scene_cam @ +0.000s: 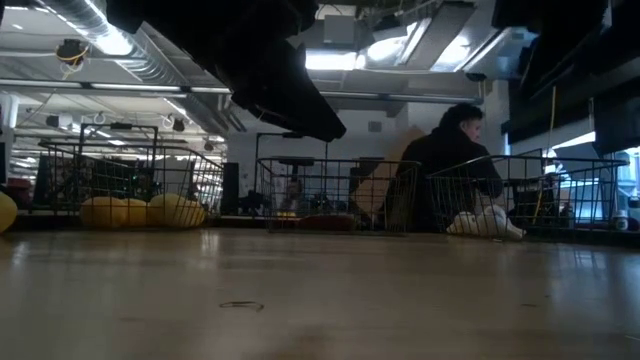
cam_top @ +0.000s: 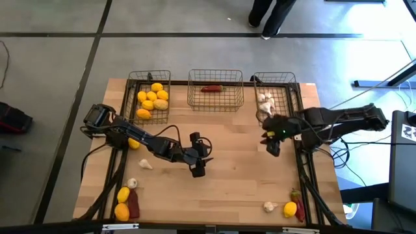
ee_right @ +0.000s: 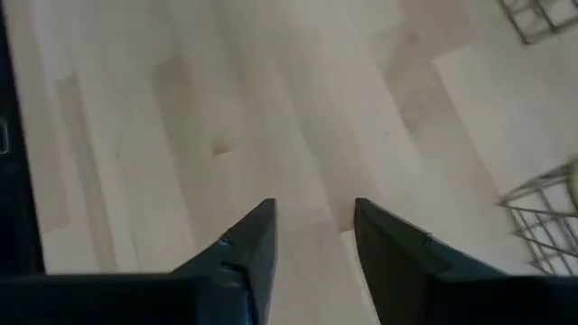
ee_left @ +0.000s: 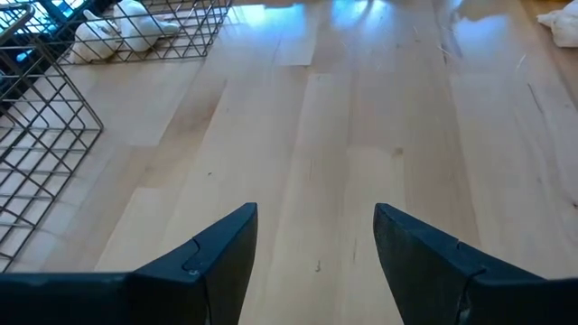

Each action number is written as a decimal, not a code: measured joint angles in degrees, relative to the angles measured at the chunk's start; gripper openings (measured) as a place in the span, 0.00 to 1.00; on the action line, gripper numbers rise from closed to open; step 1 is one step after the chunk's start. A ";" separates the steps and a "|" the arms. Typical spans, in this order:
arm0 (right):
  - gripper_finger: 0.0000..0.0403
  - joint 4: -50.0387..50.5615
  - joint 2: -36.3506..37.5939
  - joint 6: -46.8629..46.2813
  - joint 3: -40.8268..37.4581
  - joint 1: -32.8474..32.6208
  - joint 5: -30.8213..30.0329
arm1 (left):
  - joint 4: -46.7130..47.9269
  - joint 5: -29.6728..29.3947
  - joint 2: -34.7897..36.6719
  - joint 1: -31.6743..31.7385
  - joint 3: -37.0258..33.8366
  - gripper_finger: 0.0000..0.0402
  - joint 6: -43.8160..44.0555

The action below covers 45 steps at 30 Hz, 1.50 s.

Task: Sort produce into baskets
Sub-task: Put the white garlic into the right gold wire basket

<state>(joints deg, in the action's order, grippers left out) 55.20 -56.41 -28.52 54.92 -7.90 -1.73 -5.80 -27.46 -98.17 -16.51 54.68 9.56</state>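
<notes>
Three dark wire baskets stand along the table's far edge: the left basket (cam_top: 150, 97) holds several lemons, the middle basket (cam_top: 216, 90) a red chili, the right basket (cam_top: 275, 94) garlic bulbs. Loose produce lies on the table: a lemon (cam_top: 133, 143) and a garlic bulb (cam_top: 146, 164) at the left, lemons, a garlic bulb and a chili (cam_top: 133, 206) at the near left corner, a garlic bulb (cam_top: 269, 207), a lemon (cam_top: 290, 209) and a chili at the near right corner. My left gripper (cam_top: 198, 170) is open and empty over the table's middle. My right gripper (cam_top: 272, 148) is open and empty near the right basket.
Bare wood lies between the two grippers and toward the near edge (cam_top: 227, 188). A person (scene_cam: 445, 170) shows beyond the far edge in the low view. Cables run along the table's left and right sides.
</notes>
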 joint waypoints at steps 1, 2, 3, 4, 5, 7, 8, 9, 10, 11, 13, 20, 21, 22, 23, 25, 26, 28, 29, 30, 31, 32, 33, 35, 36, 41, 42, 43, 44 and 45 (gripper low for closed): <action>0.36 -0.11 -0.05 -1.03 0.00 -1.57 -0.31 | 0.00 0.00 0.00 0.00 0.02 0.54 0.00; 0.36 -0.11 -0.12 -1.72 0.00 -3.04 -0.49 | -0.01 0.00 0.00 0.00 0.02 0.54 0.00; 0.36 -0.24 -0.27 -2.61 0.00 -4.55 -0.87 | 0.00 0.00 0.00 0.00 0.00 0.54 0.00; 0.36 -0.42 -0.48 -3.34 0.00 -5.98 -1.23 | 0.00 0.00 0.00 0.00 0.02 0.54 0.00; 0.36 -0.50 -0.72 -4.30 0.00 -7.51 -1.63 | 0.00 0.00 0.00 0.00 0.01 0.54 -0.02; 0.36 -1.02 -1.39 -5.84 -0.05 -10.50 -2.43 | -0.02 0.00 0.00 0.00 0.02 0.54 0.00; 0.36 -1.63 -1.76 -6.47 -0.16 -11.92 -2.78 | 0.00 0.00 0.00 0.00 0.02 0.54 -0.01; 0.36 -1.72 -2.23 -7.27 -0.18 -13.31 -3.09 | 0.00 0.00 0.00 0.00 0.02 0.55 -0.01; 0.36 -1.65 -2.78 -8.00 -0.20 -14.69 -3.57 | 0.00 0.00 0.00 0.00 0.02 0.55 0.00; 0.36 -1.60 -3.32 -8.92 -0.22 -15.93 -3.94 | 0.00 0.00 0.00 0.00 0.02 0.55 -0.02; 0.36 -1.62 -4.47 -10.60 -0.24 -18.35 -4.57 | 0.02 0.00 0.00 0.00 0.02 0.55 0.00; 0.36 -1.57 -8.81 -18.66 -0.26 -26.47 -4.24 | 0.04 0.00 0.00 0.00 0.02 0.55 0.00; 0.36 -1.55 -9.41 -19.63 -0.26 -27.52 -4.19 | 0.04 0.00 0.00 0.00 0.01 0.55 0.00; 0.36 -1.57 -10.03 -20.75 -0.26 -28.51 -4.21 | 0.04 0.00 0.00 0.00 0.02 0.55 0.00; 0.36 -1.57 -10.62 -21.76 -0.26 -29.37 -4.19 | 0.03 0.00 0.00 0.00 0.02 0.55 0.00; 0.36 -1.55 -11.73 -23.73 -0.26 -30.83 -3.91 | 0.03 0.00 0.00 0.00 0.02 0.55 0.00; 0.36 -1.55 -12.24 -24.46 -0.26 -31.48 -3.52 | 0.04 0.00 0.00 0.00 0.00 0.55 0.00; 0.36 -1.57 -13.22 -26.16 -0.26 -32.62 -3.22 | 0.02 0.00 0.00 0.00 0.02 0.55 0.00; 0.37 -1.59 -13.73 -27.02 -0.26 -33.12 -3.18 | 0.04 0.00 0.00 0.00 0.02 0.55 0.00; 0.38 -1.66 -14.21 -27.86 -0.26 -33.59 -3.10 | 0.02 0.00 0.00 0.00 0.02 0.55 0.00; 0.40 -1.81 -14.68 -28.33 -0.26 -34.02 -2.69 | 0.02 0.00 0.00 0.00 0.01 0.55 0.02; 0.42 -2.14 -15.13 -28.75 -0.26 -34.55 -2.47 | 0.02 0.00 0.00 0.00 0.01 0.55 0.01; 0.45 -2.67 -15.62 -29.11 -0.27 -35.10 -2.22 | 0.02 0.00 0.00 0.00 0.02 0.55 0.02; 0.52 -3.34 -16.54 -29.58 -0.28 -36.50 -1.94 | 0.04 0.00 0.00 0.00 0.02 0.55 0.03; 0.55 -3.28 -17.02 -29.75 -0.26 -37.10 -1.28 | 0.02 0.00 0.00 0.00 0.02 0.55 0.08; 0.65 -4.01 -19.99 -31.01 -0.28 -42.57 0.30 | -0.18 0.00 0.00 0.00 0.02 0.55 0.59; 0.66 -4.62 -20.63 -31.35 -0.28 -43.89 0.30 | -0.28 0.00 0.00 0.00 0.02 0.55 0.59; 0.66 -4.98 -21.36 -31.54 -0.28 -45.23 0.35 | -0.36 0.00 0.00 0.00 0.02 0.55 0.58; 0.66 -5.05 -22.11 -31.60 -0.28 -46.50 0.51 | -0.44 0.00 0.00 0.00 0.02 0.55 0.57; 0.65 -5.13 -22.84 -31.64 -0.28 -47.57 0.87 | -0.46 0.00 0.00 0.00 0.00 0.55 0.57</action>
<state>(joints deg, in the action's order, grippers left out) 50.07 -79.24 -60.16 54.63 -55.47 -0.86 -6.26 -27.46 -98.17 -16.51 54.68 10.13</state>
